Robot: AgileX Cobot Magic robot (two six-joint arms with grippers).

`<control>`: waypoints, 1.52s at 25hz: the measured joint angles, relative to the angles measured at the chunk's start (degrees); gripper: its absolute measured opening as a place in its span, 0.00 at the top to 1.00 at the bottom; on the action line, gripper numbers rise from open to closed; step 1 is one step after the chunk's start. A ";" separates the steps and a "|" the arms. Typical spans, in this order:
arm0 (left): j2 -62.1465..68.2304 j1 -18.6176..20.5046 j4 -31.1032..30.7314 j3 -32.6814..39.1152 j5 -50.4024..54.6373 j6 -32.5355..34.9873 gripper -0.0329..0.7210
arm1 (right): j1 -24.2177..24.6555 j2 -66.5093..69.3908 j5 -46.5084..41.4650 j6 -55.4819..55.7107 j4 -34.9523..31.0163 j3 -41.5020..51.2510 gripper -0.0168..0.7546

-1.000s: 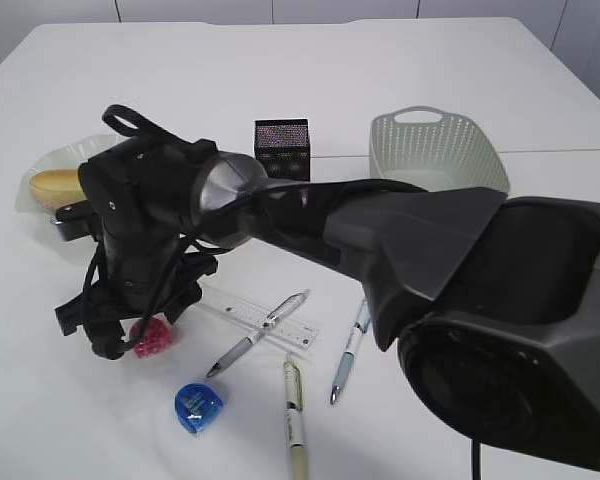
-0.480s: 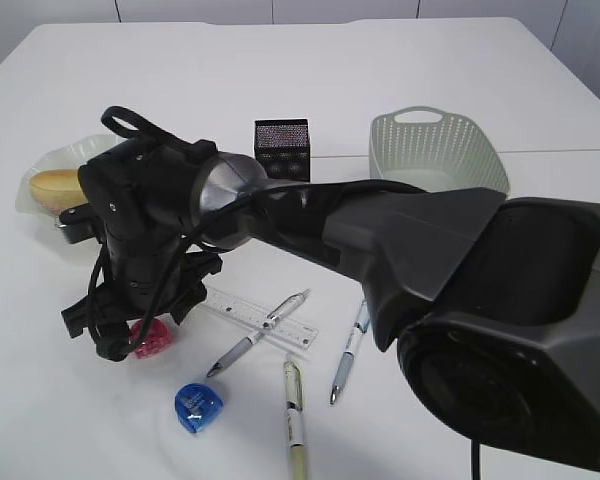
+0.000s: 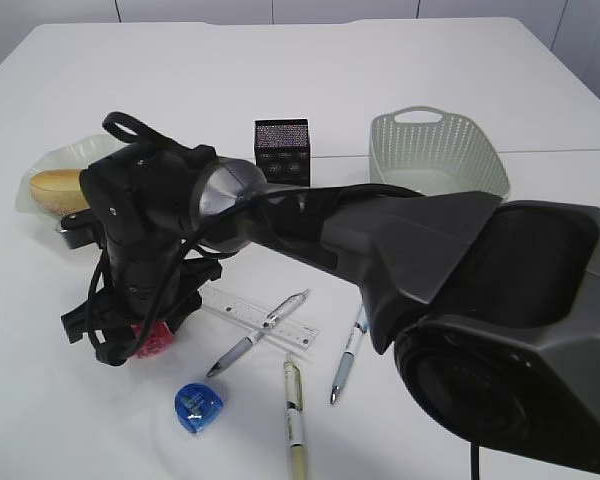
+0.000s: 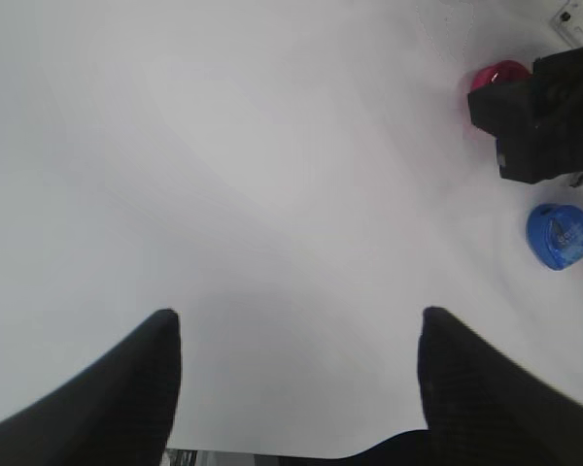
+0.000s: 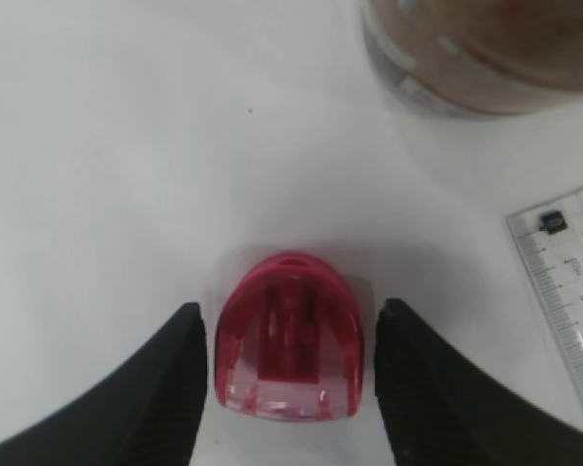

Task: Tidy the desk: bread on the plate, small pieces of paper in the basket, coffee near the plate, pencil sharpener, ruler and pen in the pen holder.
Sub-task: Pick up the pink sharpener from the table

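- The right gripper (image 5: 287,388) has its fingers spread on both sides of the red pencil sharpener (image 5: 288,340), which lies on the table (image 3: 430,80) beside the ruler (image 5: 564,282); they seem not to press it yet
- Risk, I think: the smooth rounded shell can slip out if the fingers close off-centre
- The left gripper (image 4: 291,388) is spread too, holding nothing, over bare table
- Only the right wrist view shows the gap at the sharpener; the exterior view hides it, but shows the pen holder (image 3: 282,148)
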State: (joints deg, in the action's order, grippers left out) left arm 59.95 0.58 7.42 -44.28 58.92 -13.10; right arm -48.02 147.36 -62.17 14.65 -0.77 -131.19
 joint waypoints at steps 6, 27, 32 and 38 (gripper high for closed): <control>0.00 0.00 0.00 0.00 0.00 0.08 0.22 | 0.00 0.13 0.00 0.00 -0.41 0.00 0.45; 0.00 0.00 0.00 0.00 0.00 0.08 0.22 | 0.00 0.13 -3.46 0.00 -1.19 -0.21 0.56; 0.00 0.00 0.00 0.00 0.00 0.08 0.22 | 0.00 -0.36 -6.32 0.00 -1.94 -0.21 0.56; 0.00 0.00 0.00 0.00 0.00 0.12 0.22 | 0.00 -2.46 -7.73 -1.09 -1.94 -0.21 0.56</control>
State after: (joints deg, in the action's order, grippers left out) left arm 59.95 0.58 7.42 -44.28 58.92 -12.98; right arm -48.02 144.90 -69.90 13.57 -2.71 -131.40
